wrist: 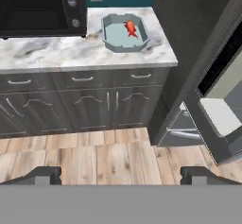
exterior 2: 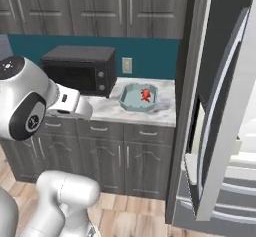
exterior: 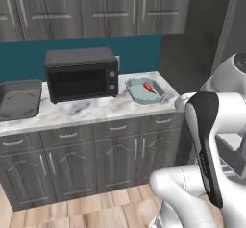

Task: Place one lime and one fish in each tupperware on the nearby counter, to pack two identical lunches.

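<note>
hand (wrist: 121, 175): you see fingers spread wide, released, grasping nothing, tips cut by the frame bottom
fish (wrist: 130, 28): red-orange, lying inside teal tupperware (wrist: 109, 43)
tupperware spot: on the surface (wrist: 56, 53), beside the microwave (wrist: 40, 10)
sink (exterior: 19, 99): cut off at left

Pale teal octagonal tupperware (exterior: 143, 93) (exterior 2: 138, 100) (wrist: 124, 34): shallow, upright, lid off, near right end of white-and-grey marble surface (exterior: 96, 109) (exterior 2: 160, 110) (wrist: 71, 53), just right of the microwave. Red-orange fish (exterior: 148, 87) (exterior 2: 145, 95) (wrist: 130, 28) inside, lying flat, toward the back wall of the container.
</note>
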